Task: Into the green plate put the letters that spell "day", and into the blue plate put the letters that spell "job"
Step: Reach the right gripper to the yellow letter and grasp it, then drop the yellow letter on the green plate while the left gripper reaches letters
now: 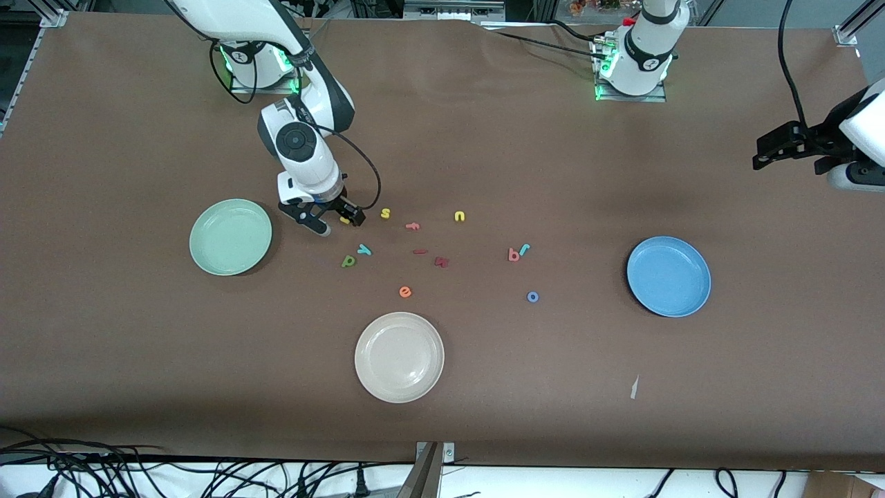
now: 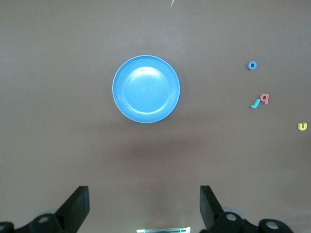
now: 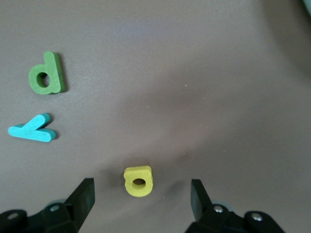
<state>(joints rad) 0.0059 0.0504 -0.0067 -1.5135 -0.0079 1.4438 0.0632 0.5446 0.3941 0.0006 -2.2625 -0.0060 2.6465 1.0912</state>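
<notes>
My right gripper (image 1: 339, 224) (image 3: 142, 196) is low over the table and open, one finger on each side of the yellow a (image 1: 344, 220) (image 3: 138, 181) without touching it. The cyan y (image 1: 364, 250) (image 3: 31, 130) and the dark green d (image 1: 348, 261) (image 3: 46, 74) lie close by, nearer the front camera. Beside them is the green plate (image 1: 230, 236), with nothing in it. The salmon b (image 1: 513, 255) (image 2: 264, 98) touches the teal j (image 1: 525, 249) (image 2: 255, 103), and the blue o (image 1: 532, 297) (image 2: 252, 65) lies nearer the front camera. The blue plate (image 1: 668, 276) (image 2: 146, 89) holds nothing. My left gripper (image 1: 762, 156) (image 2: 144, 204) waits open, high over the left arm's end of the table.
A cream-white plate (image 1: 399, 357) sits nearest the front camera. Other letters lie among the task's own: a yellow s (image 1: 385, 213), a pink f (image 1: 413, 225), a yellow u (image 1: 460, 216) (image 2: 302, 126), a red bar (image 1: 420, 252), a dark red m (image 1: 441, 261) and an orange e (image 1: 405, 292).
</notes>
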